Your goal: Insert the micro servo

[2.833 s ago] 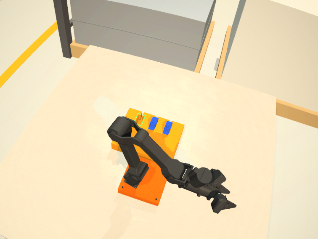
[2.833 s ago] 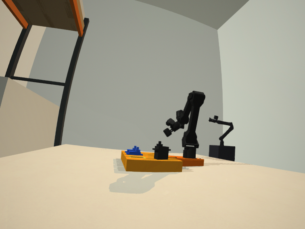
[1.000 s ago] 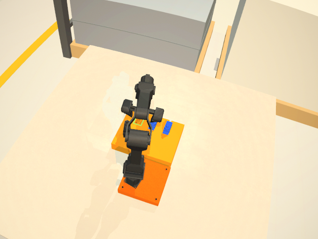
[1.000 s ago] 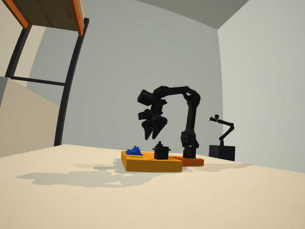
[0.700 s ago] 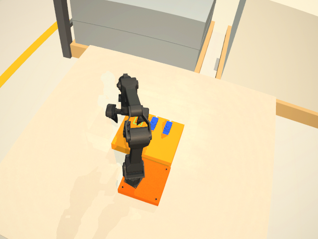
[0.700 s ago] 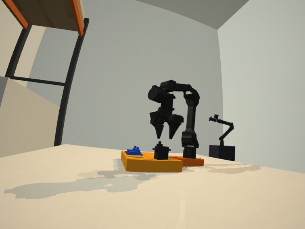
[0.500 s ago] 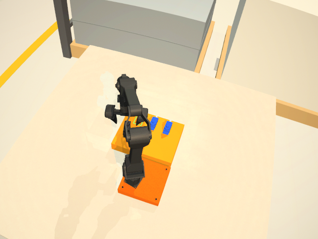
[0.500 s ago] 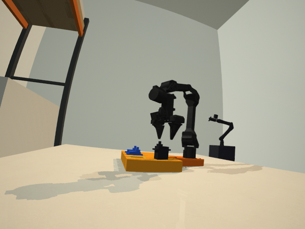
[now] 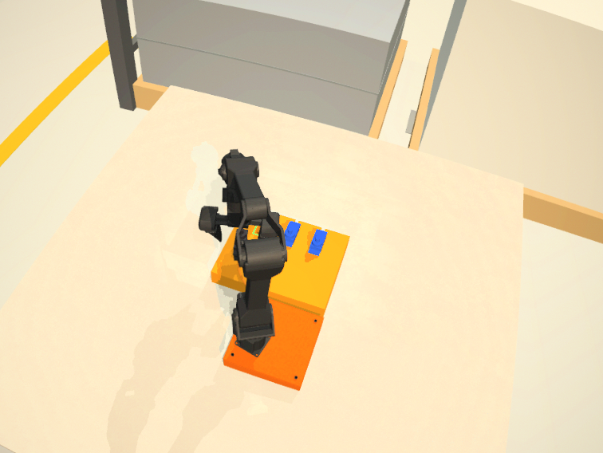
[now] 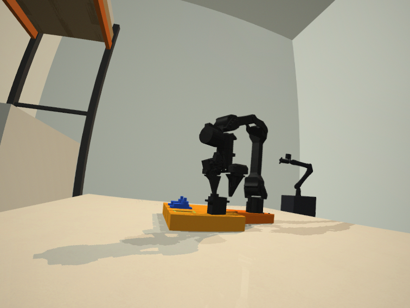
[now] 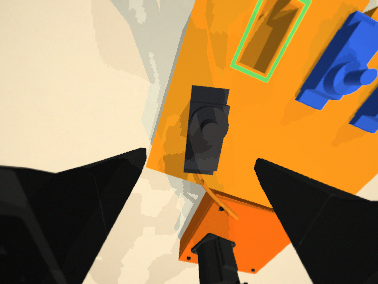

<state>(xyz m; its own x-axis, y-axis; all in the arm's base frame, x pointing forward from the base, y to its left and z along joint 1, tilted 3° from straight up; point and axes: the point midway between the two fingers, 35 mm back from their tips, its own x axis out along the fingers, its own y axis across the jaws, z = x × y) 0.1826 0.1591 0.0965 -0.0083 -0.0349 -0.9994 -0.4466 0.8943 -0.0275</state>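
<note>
The loose black micro servo stands upright on the yellow-orange deck, near its edge, with its shaft side up. Its orange cable trails from one end in the wrist view. The empty pocket, marked by a green outline, lies beside it toward the blue servos. My gripper is open and empty. It points down just above the servo, with the fingertips apart on either side of it in the wrist view. In the top view the arm hides most of the servo.
Two blue servos sit in the deck beyond the pocket. An orange base plate adjoins the deck and carries a black arm. Grey boxes stand behind the table.
</note>
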